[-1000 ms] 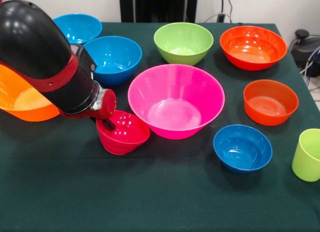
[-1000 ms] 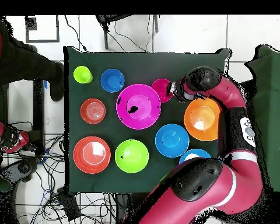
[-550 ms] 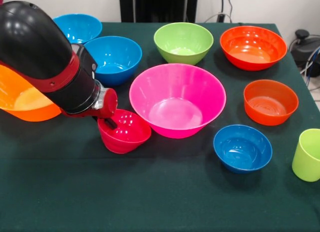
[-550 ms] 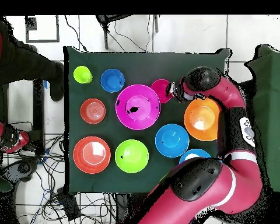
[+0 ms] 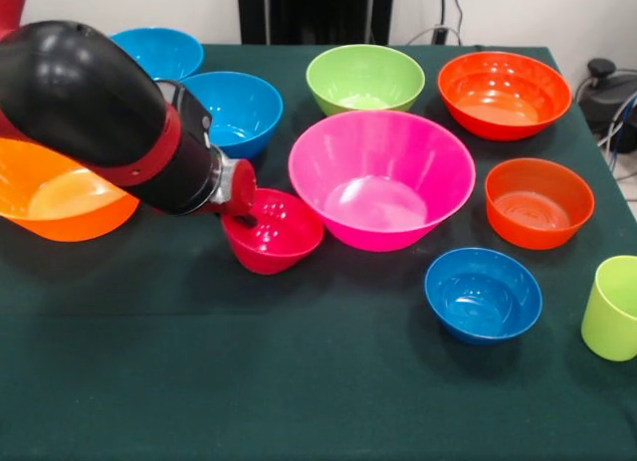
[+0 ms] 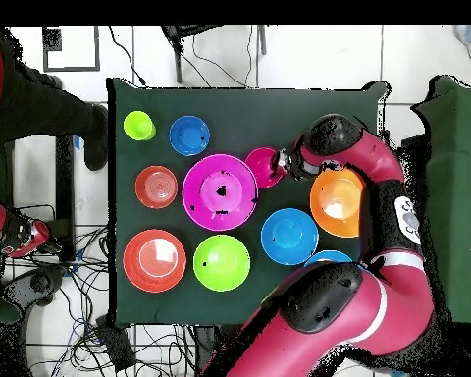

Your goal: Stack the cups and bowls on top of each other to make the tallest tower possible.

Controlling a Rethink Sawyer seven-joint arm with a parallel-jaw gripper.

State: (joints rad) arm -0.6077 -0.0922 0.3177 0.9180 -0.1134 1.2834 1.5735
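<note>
My gripper [image 5: 242, 218] is shut on the left rim of the small crimson bowl [image 5: 277, 232], one finger inside it. The bowl is tilted and touches the large pink bowl [image 5: 381, 177]. In the overhead view the gripper [image 6: 282, 165] sits beside the crimson bowl [image 6: 263, 167], which touches the pink bowl [image 6: 220, 191]. The lime-green cup [image 5: 612, 307] stands upright at the right edge. A small blue bowl [image 5: 483, 294], a medium red-orange bowl [image 5: 538, 202], a green bowl [image 5: 364, 85] and a medium blue bowl [image 5: 229, 113] stand apart. Nothing is stacked.
A large red-orange bowl [image 5: 504, 93] is at the back right. A large orange bowl [image 5: 50, 197] sits partly behind my arm, and another blue bowl [image 5: 157, 53] is behind it. A person [image 6: 24, 98] stands at the overhead view's left edge.
My gripper moved right and toward the table's far side with the crimson bowl. The pink bowl has shifted the same way, pushed by the crimson bowl.
</note>
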